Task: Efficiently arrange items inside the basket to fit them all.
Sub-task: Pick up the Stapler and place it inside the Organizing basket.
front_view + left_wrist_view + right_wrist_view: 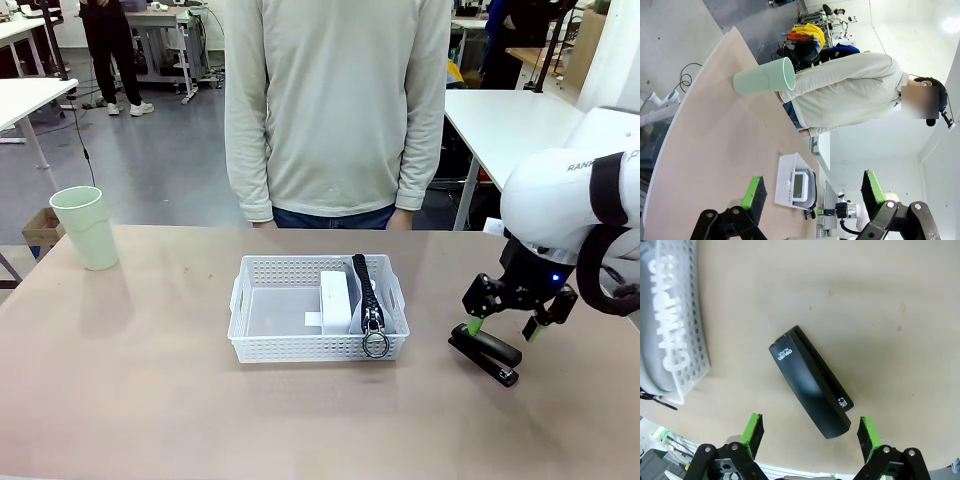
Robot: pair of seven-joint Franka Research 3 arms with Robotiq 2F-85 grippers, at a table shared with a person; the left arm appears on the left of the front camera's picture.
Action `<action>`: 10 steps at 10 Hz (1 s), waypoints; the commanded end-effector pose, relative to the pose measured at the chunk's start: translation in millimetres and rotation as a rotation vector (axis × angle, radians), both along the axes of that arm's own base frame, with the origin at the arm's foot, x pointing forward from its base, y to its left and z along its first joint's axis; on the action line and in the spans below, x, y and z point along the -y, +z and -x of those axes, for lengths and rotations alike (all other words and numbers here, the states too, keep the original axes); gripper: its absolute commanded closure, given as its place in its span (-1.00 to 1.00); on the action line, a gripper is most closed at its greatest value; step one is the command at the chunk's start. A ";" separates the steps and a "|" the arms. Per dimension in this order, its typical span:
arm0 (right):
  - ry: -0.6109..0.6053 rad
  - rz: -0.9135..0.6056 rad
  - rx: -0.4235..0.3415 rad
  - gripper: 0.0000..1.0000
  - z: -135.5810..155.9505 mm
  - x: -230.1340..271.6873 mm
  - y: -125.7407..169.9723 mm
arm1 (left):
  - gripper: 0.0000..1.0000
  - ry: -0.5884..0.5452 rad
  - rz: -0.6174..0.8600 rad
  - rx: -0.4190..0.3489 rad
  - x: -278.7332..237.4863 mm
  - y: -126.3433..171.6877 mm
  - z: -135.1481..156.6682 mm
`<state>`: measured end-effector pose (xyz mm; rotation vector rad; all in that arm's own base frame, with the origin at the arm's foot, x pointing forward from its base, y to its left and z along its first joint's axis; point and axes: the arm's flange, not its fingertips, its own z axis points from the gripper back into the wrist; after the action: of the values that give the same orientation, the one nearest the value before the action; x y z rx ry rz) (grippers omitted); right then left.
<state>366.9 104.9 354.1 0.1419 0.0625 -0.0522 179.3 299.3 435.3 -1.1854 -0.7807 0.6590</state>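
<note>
The white basket [262, 345] sits mid-table with a small white box [335, 300] and a grey zip pouch [368, 292] standing on edge at its right end. The black stapler [485, 358] lies on the table to the basket's right. My right gripper [506, 328] hangs open just above the stapler [811, 382], fingers to either side, not touching it. The pale green cup [86, 227] stands upright at the far left. My left gripper [812, 196] is open and empty, looking along the table at the cup [764, 79] and the basket [789, 181].
A person in a pale sweater [335, 105] stands at the far edge behind the basket, hands down. The basket's left half is bare. Open tabletop lies between cup and basket and along the front edge.
</note>
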 end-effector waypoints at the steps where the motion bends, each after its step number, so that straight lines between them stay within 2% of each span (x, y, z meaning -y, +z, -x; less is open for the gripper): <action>1: -0.001 0.017 -0.016 -1.00 -0.3 -0.2 -16.6 | -1.00 0.003 0.013 0.015 -0.5 1.5 0.7; 4: 0.058 0.080 0.038 -1.00 -4.3 -4.4 -22.2 | -1.00 0.003 0.013 0.015 -0.5 1.5 0.7; 5: 0.138 0.119 0.028 -1.00 -4.2 -7.2 -25.2 | -1.00 0.003 0.013 0.015 -0.5 1.5 0.7; 6: 0.304 0.089 -0.015 -1.00 -3.3 -10.8 -29.7 | -1.00 0.003 0.013 0.015 -0.5 1.5 0.7; 7: 0.421 0.090 -0.027 -1.00 -0.6 -13.7 -32.6 | -1.00 0.003 0.013 0.015 -0.5 1.5 0.7; 9: 0.552 0.052 -0.003 -1.00 0.5 -15.8 -34.4 | -1.00 0.003 0.013 0.015 -0.5 1.5 0.7; 10: 0.549 0.036 -0.001 -1.00 -2.4 -14.0 -36.9 | -1.00 0.003 0.013 0.015 -0.5 1.5 0.7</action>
<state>364.3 128.0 317.9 0.0614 0.1237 0.4668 179.3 299.3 435.3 -1.1855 -0.7807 0.6592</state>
